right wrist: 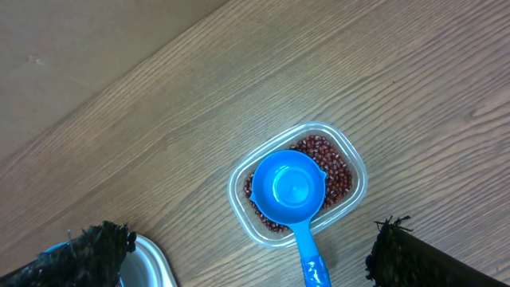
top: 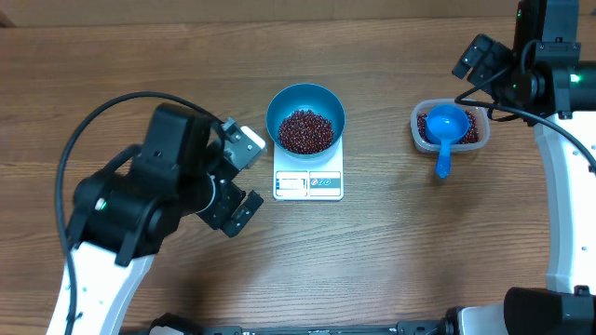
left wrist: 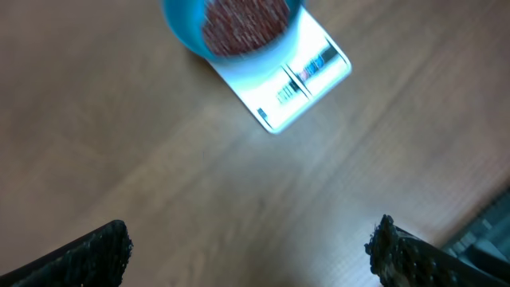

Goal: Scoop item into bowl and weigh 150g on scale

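The blue bowl (top: pixel 305 98) stands on the white scale (top: pixel 308 183) and holds a heap of red-brown beans (top: pixel 305 131). My left gripper (top: pixel 251 177) hovers open just left of the scale, holding nothing. The left wrist view has the bowl (left wrist: pixel 179 24) and scale (left wrist: pixel 307 76) far ahead of the gripper (left wrist: pixel 251 255), blurred. More beans (right wrist: pixel 339 171) lie in a clear tub (right wrist: pixel 239 191) with a blue scoop (right wrist: pixel 288 187) resting in it, its handle over the rim. My right gripper (right wrist: pixel 247 255) is open above the tub, back right in the overhead view (top: pixel 477 58).
The tub (top: pixel 419 126) with the scoop (top: pixel 446 126) sits right of the scale. A corner of the scale (right wrist: pixel 147 263) shows at the lower left of the right wrist view. Bare wooden table (top: pixel 372 261) surrounds everything.
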Robot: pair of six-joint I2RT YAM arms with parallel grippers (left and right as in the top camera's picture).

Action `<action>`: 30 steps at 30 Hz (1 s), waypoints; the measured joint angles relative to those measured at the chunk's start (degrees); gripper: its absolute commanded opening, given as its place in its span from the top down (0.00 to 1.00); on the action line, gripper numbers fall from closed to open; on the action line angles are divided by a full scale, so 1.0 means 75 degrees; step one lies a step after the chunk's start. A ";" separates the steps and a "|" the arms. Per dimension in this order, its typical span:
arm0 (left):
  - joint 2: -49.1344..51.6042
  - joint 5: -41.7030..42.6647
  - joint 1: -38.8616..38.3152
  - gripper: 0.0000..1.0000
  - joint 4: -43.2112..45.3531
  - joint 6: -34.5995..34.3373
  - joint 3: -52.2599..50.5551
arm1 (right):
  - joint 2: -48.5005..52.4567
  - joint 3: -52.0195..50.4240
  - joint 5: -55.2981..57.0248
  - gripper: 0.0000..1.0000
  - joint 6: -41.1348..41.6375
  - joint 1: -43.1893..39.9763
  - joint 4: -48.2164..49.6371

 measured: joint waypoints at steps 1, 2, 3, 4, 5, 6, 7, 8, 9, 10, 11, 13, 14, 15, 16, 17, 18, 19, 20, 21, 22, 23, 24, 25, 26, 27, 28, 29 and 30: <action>-0.0105 -0.0079 0.0000 0.01 0.0140 0.0003 0.0000 | 0.0000 0.0000 -0.0003 0.00 0.0003 0.0000 0.0000; -0.0181 -0.0143 0.0000 0.01 0.0271 0.0009 0.0000 | 0.0000 0.0000 0.0000 0.00 0.0003 0.0000 0.0003; -0.0306 -0.0274 0.0000 0.01 0.0481 0.0055 0.0000 | 0.0000 0.0000 0.0000 0.00 0.0000 0.0000 0.0000; -0.0367 -0.0332 0.0017 0.01 0.0609 0.0137 -0.0012 | 0.0000 0.0000 0.0000 0.00 0.0006 0.0000 0.0000; -0.0434 -0.0385 0.0055 0.00 0.0848 0.0219 -0.0041 | 0.0000 0.0000 0.0000 0.00 0.0003 0.0000 0.0000; -0.0495 -0.0425 0.0087 0.00 0.1064 0.0329 -0.0082 | 0.0000 0.0000 0.0000 0.00 0.0003 0.0000 0.0000; -0.0583 -0.0458 0.0146 0.00 0.1343 0.0423 -0.0181 | 0.0000 0.0000 0.0000 0.00 0.0000 0.0000 0.0000; -0.0662 -0.0487 0.0181 0.01 0.1556 0.0536 -0.0286 | 0.0000 0.0000 0.0000 0.00 0.0003 0.0000 -0.0003; -0.0810 -0.0533 0.0259 0.00 0.1926 0.0676 -0.0536 | 0.0000 0.0000 0.0000 0.00 0.0003 0.0000 0.0000; -0.0889 -0.0551 0.0289 0.00 0.2107 0.0769 -0.0697 | 0.0000 0.0000 -0.0003 0.00 0.0003 0.0000 -0.0003; -0.1017 -0.0568 0.0332 0.00 0.2553 0.0825 -0.0973 | 0.0000 0.0000 0.0000 0.00 0.0003 0.0000 0.0003; -0.1262 -0.0583 0.0414 0.00 0.3194 0.0965 -0.1527 | 0.0000 0.0000 -0.0003 0.00 0.0003 0.0000 0.0000; -0.1445 -0.0600 0.0487 0.01 0.3657 0.1014 -0.1944 | 0.0000 0.0000 0.0000 0.00 0.0003 0.0000 0.0003; -0.1574 -0.0603 0.0530 0.00 0.4004 0.1046 -0.2229 | 0.0000 0.0000 0.0000 0.00 0.0000 0.0000 0.0003; -0.1754 -0.0597 0.0592 0.01 0.4476 0.1078 -0.2602 | 0.0000 0.0000 0.0000 0.00 0.0003 0.0000 -0.0003; -0.1926 -0.0595 0.0644 0.00 0.4908 0.1122 -0.2932 | 0.0000 0.0000 -0.0003 0.00 0.0003 0.0000 0.0000; -0.2122 -0.0595 0.0705 0.00 0.5321 0.1137 -0.3267 | 0.0000 0.0000 0.0000 0.00 0.0003 0.0000 0.0006; -0.2337 -0.0592 0.0775 0.00 0.5773 0.1157 -0.3602 | 0.0000 0.0000 -0.0003 0.00 0.0003 0.0000 0.0000; -0.2582 -0.0580 0.0863 0.01 0.6333 0.1160 -0.3963 | 0.0000 0.0000 0.0003 0.00 0.0003 0.0000 0.0003; -0.2798 -0.0554 0.0950 0.00 0.6770 0.1163 -0.4264 | 0.0000 0.0000 0.0003 0.00 0.0003 0.0003 0.0003; -0.3016 -0.0501 0.1055 0.00 0.7155 0.1177 -0.4552 | 0.0000 0.0000 0.0003 0.00 0.0000 0.0000 0.0003; -0.3244 -0.0455 0.1172 0.00 0.7530 0.1183 -0.4838 | 0.0000 0.0000 -0.0003 0.00 0.0003 0.0000 0.0000; -0.3474 -0.0385 0.1294 0.01 0.7927 0.1183 -0.5120 | 0.0000 0.0000 0.0000 0.00 0.0000 0.0000 0.0000; -0.3774 -0.0262 0.1466 0.01 0.8411 0.1189 -0.5508 | 0.0000 0.0000 0.0003 0.00 0.0003 0.0000 0.0003; -0.3978 -0.0163 0.1591 0.00 0.8752 0.1198 -0.5770 | 0.0000 0.0000 0.0000 0.00 0.0003 0.0000 -0.0006; -0.4176 -0.0044 0.1719 0.00 0.9168 0.1204 -0.6062 | 0.0000 0.0000 -0.0003 0.00 0.0003 0.0000 0.0000; -0.4409 0.0096 0.1871 0.01 0.9559 0.1204 -0.6388 | 0.0000 0.0000 0.0003 0.00 0.0006 0.0000 0.0000; -0.4590 0.0204 0.1990 0.00 0.9786 0.1209 -0.6630 | 0.0000 0.0000 0.0000 0.00 0.0003 0.0003 0.0000; -0.4846 0.0373 0.2162 0.01 1.0075 0.1207 -0.6959 | 0.0000 0.0000 0.0000 0.00 0.0003 0.0000 0.0000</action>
